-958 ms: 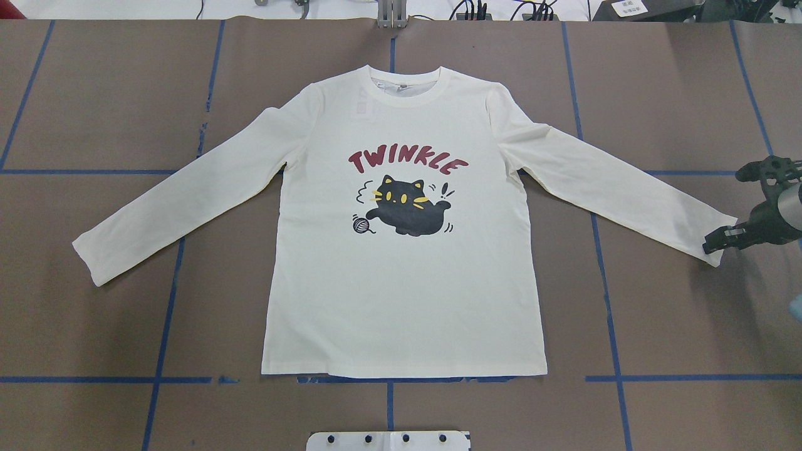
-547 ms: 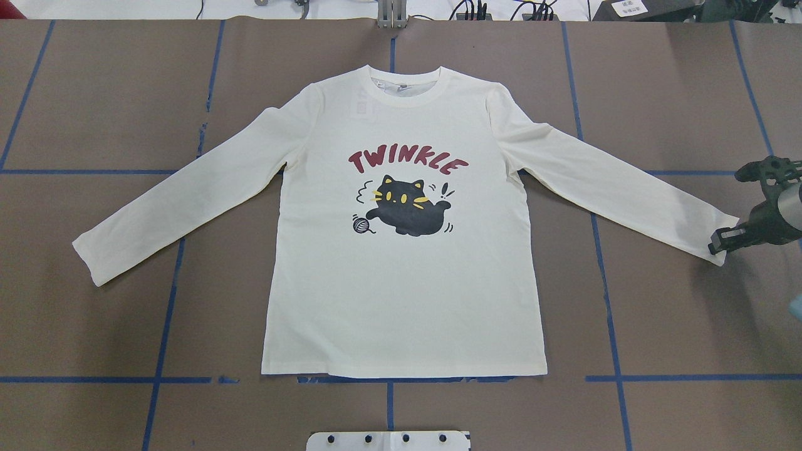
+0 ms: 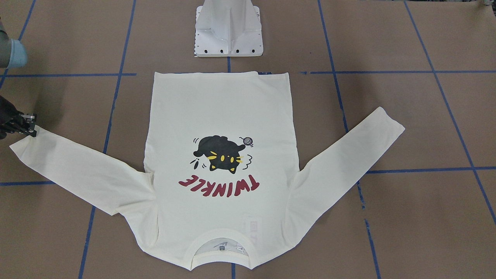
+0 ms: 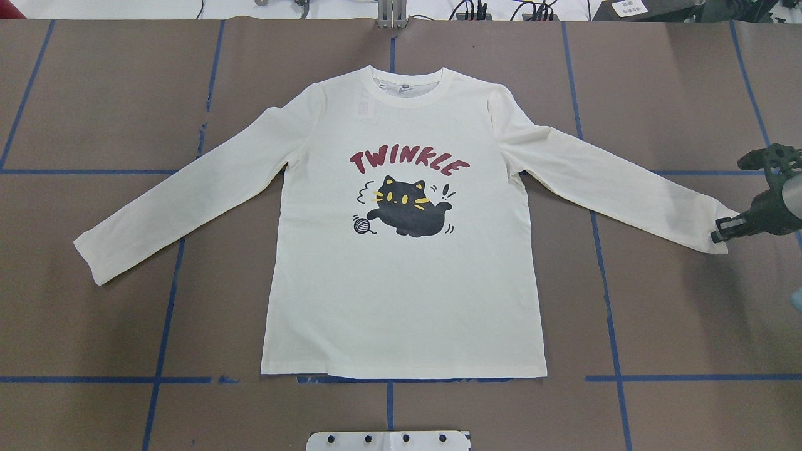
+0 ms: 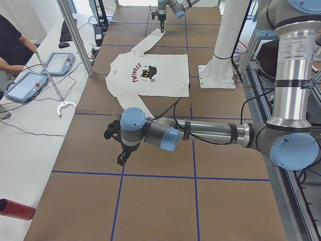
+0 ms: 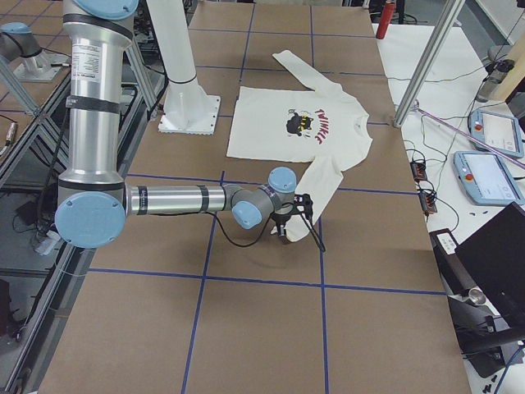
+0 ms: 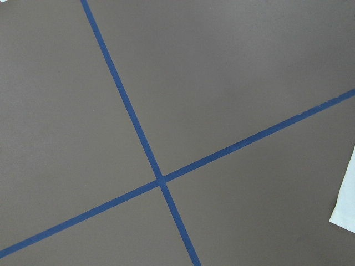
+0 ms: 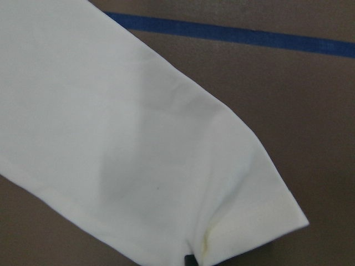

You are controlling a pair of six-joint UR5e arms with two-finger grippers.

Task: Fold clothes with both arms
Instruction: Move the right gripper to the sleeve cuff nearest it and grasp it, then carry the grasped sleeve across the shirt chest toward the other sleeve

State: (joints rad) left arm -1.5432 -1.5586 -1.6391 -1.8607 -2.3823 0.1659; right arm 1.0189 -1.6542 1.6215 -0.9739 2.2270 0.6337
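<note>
Pinching the right cuff (image 8: 260,216) of the T-shirt (image 4: 401,300), flat and print-up on the bench (image 4: 677,313), with the right tool (image 4: 719,233), probably for pulling inward along the sleeve; left tool (image 5: 121,159) apart from it, grip impossible to tell.

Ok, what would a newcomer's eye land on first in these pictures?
The cream T-shirt spread flat mid-table, its black cat and dark-red TWINKLE lettering facing up. Then the right gripper, apparently pinching one sleeve cuff, while the left arm hovers over the brown table beyond the other sleeve.
</note>
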